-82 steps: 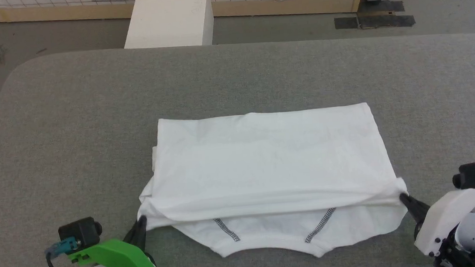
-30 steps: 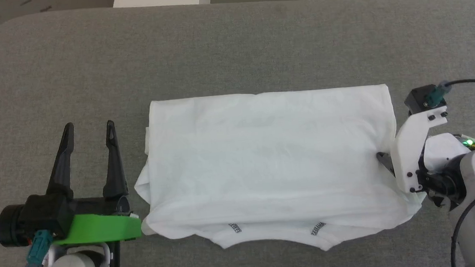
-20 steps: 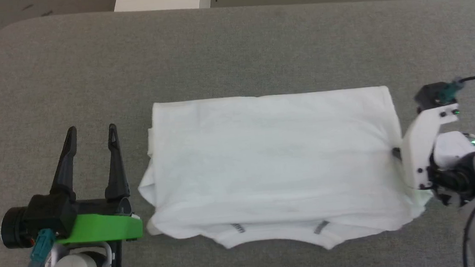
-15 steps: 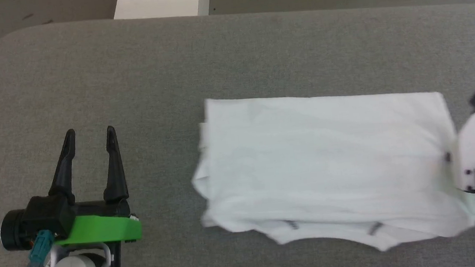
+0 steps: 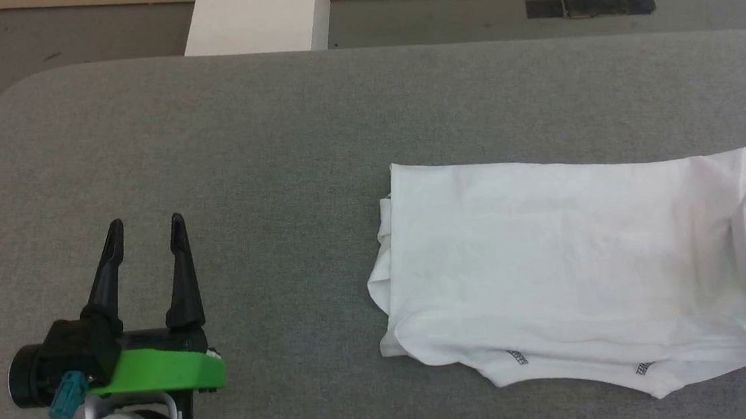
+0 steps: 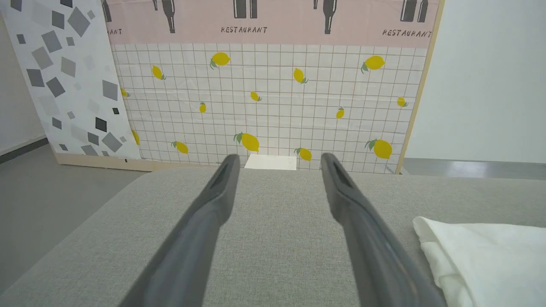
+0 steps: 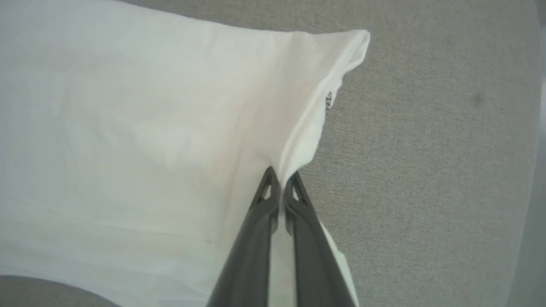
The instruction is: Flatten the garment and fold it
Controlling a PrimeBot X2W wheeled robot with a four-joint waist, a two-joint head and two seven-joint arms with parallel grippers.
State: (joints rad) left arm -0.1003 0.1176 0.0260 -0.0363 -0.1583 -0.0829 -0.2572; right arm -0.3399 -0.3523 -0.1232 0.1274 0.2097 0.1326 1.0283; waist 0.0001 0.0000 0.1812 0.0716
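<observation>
Grey felt covers the table (image 5: 273, 144), with a white box (image 5: 258, 13) on the floor beyond its far edge. At the left, the left gripper (image 5: 146, 221) hovers over bare felt, fingers spread wide and empty. The garment (image 5: 566, 253), folded into a broad band, lies on the table's right half. At its right edge, the right gripper (image 7: 280, 179) pinches a fold of the cloth.

Head view: from above, looking forward and down over the grey table (image 5: 273, 144), with the white box (image 5: 258, 13) beyond its far edge. Left wrist view: low over the table, facing level along the left gripper (image 6: 279, 157) toward a lemon-print panel (image 6: 273, 98). Right wrist view: close, looking down along the right gripper (image 7: 279, 175) onto the garment (image 7: 128, 128). All 3 views share table and garment.
</observation>
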